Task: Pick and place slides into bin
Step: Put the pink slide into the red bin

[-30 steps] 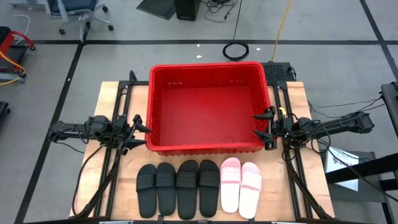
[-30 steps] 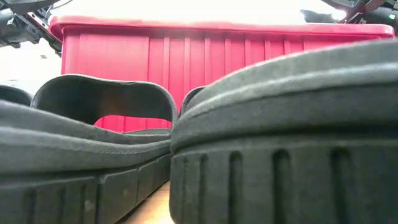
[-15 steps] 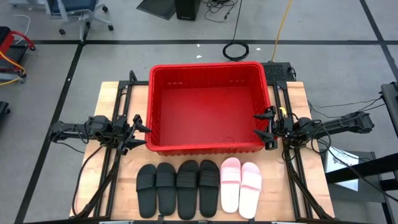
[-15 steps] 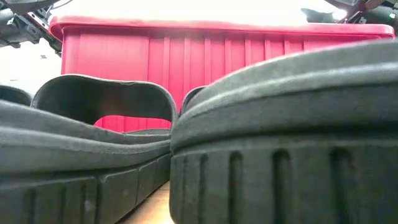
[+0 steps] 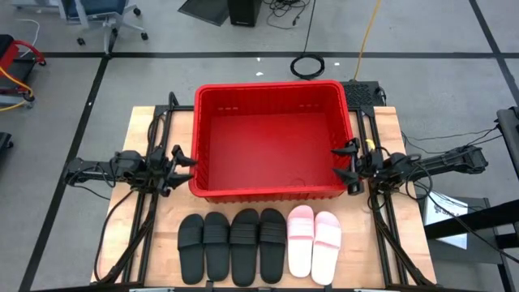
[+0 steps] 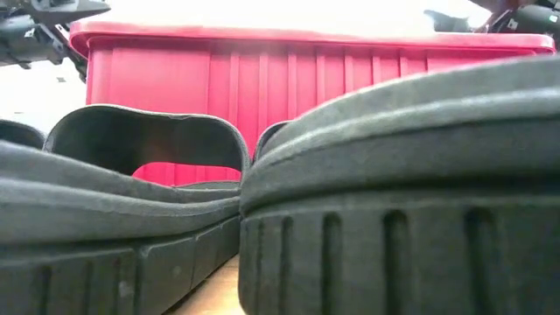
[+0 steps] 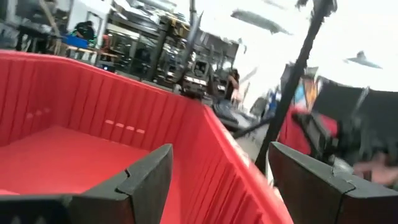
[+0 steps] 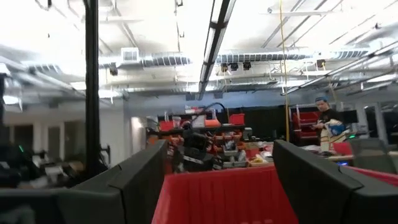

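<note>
The left gripper hangs just beside the left wall of the bin, its two fingers spread wide with nothing between them; its wrist view looks straight over the red rim into the tub. The right gripper mirrors it at the bin's right wall, jaws likewise parted and empty, its fingers framing the bin's rim and the room beyond, where a person stands far off. Both arms reach in from the table's outer edges at about the same height, which reads as a ready pose flanking the tub rather than any approach to a sandal.

The bin sits at the far middle of the wooden table, and as far as the overhead view shows, nothing lies in it. Its central spot likely lets either arm drop into it with a short swing.

The slides lie in one row along the table's near edge, toes pointing toward the bin: four black slides side by side on the left, touching or nearly so, then two pink slides just beside them on the right. The low view is almost filled by the ribbed sole of a black slide, so little can be judged from it beyond the bin's red wall behind. The row splits naturally, black toward the left arm, pink toward the right. None has been picked yet.
</note>
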Action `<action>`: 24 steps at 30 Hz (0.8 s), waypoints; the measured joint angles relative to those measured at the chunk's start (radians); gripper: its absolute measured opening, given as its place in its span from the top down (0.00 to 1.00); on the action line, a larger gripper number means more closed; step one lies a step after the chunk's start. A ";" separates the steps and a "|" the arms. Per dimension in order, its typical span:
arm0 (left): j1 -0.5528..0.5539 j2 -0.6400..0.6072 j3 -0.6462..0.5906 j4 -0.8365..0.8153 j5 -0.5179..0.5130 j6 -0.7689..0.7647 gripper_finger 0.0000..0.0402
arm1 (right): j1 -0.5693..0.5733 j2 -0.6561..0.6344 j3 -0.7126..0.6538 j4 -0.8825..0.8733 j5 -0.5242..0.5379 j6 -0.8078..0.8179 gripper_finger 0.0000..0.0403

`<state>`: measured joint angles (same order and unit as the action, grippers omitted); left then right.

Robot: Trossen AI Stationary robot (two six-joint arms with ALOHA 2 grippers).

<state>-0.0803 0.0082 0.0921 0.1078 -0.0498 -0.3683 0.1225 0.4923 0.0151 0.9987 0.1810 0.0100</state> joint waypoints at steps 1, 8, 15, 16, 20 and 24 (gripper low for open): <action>0.000 0.000 0.000 0.013 -0.014 -0.039 0.32 | 0.000 0.000 0.000 0.023 0.000 0.015 0.30; 0.000 0.000 0.000 0.088 -0.096 -0.251 0.32 | 0.000 0.000 0.000 0.260 0.001 0.110 0.30; 0.000 0.000 0.000 0.308 -0.117 -0.316 0.32 | 0.000 0.000 0.000 0.479 0.001 0.283 0.30; 0.000 0.000 0.000 0.337 -0.118 -0.319 0.32 | 0.000 0.000 0.000 0.496 0.001 0.307 0.30; 0.000 0.000 0.000 0.436 -0.117 -0.343 0.32 | 0.000 0.000 0.000 0.515 0.001 0.352 0.30; 0.000 0.000 0.000 0.494 -0.142 -0.352 0.32 | 0.000 0.000 0.000 0.516 0.026 0.370 0.30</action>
<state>-0.0802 0.0078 0.0925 0.6014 -0.1920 -0.7206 0.1226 0.4919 0.0151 1.5143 0.2072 0.3802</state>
